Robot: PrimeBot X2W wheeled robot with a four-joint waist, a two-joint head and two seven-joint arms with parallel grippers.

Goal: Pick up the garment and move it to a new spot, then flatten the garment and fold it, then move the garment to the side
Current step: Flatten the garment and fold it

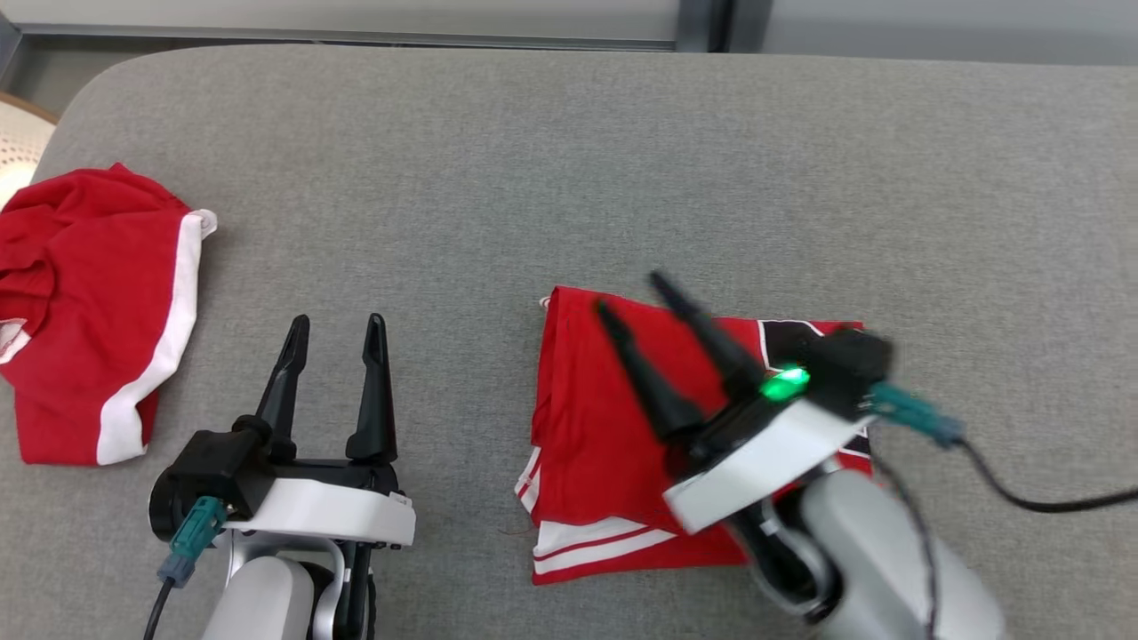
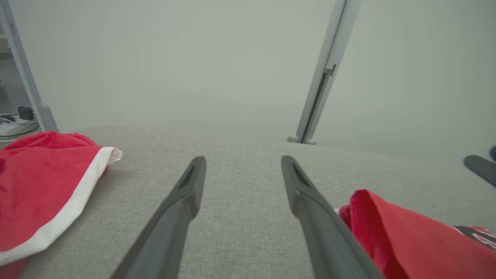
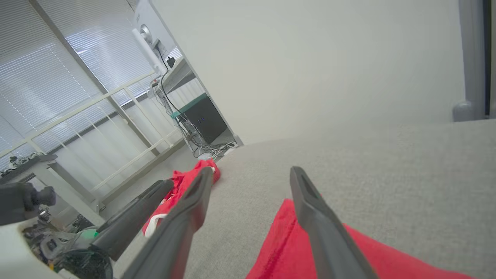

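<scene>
Hovering over the folded red garment [image 1: 596, 444], the right end effector [image 1: 631, 293] has its two dark fingers spread wide and holds nothing. The left end effector [image 1: 337, 320], equally wide and empty, sits to its left over bare grey counter [image 1: 533, 160], with a second red garment [image 1: 80, 302] farther left. The fold looks finished, so moving it aside likely comes next. Pinching every layer at one edge should keep the stack from spilling open.

Five things, three kinds.
Two garments: folded red white-striped garment [image 1: 605, 427], crumpled red white-trimmed garment [image 1: 89, 302]; two dark two-fingered grippers: left gripper [image 1: 337, 320], right gripper [image 1: 631, 293]; one grey fabric tabletop [image 1: 569, 178].
</scene>
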